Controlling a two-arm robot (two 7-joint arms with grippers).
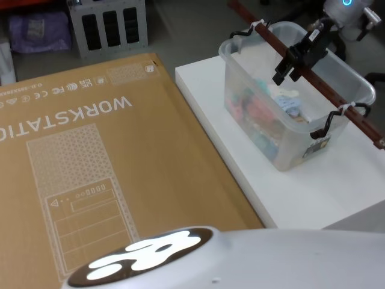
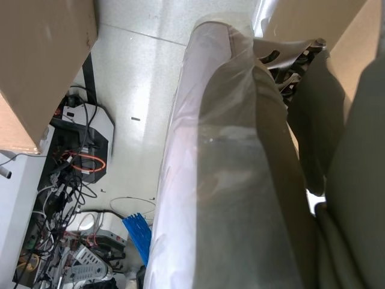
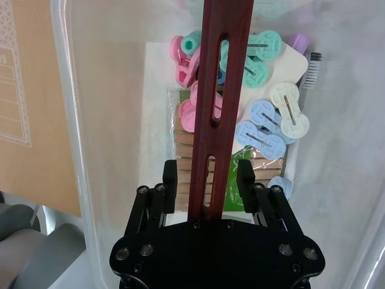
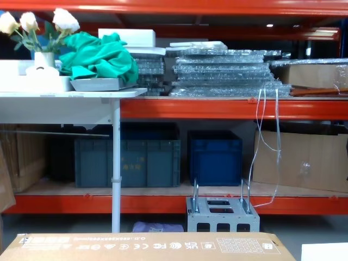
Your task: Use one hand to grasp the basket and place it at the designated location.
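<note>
The large translucent whitish plastic basket [image 1: 289, 114] stood on the white surface [image 1: 252, 162], beside a flat brown cardboard box [image 1: 90, 162]. The black two-finger right gripper [image 3: 210, 180] straddled its long dark red-brown bar handle [image 3: 219, 90], fingers spread and not yet clamped. Loaded with pegs, the basket would likely swing; gripping mid-bar seemed best.

bare white table [image 1: 313, 186] in front of the basket [image 1: 289, 129], big cardboard box [image 1: 90, 174] crowding its left edge
</note>
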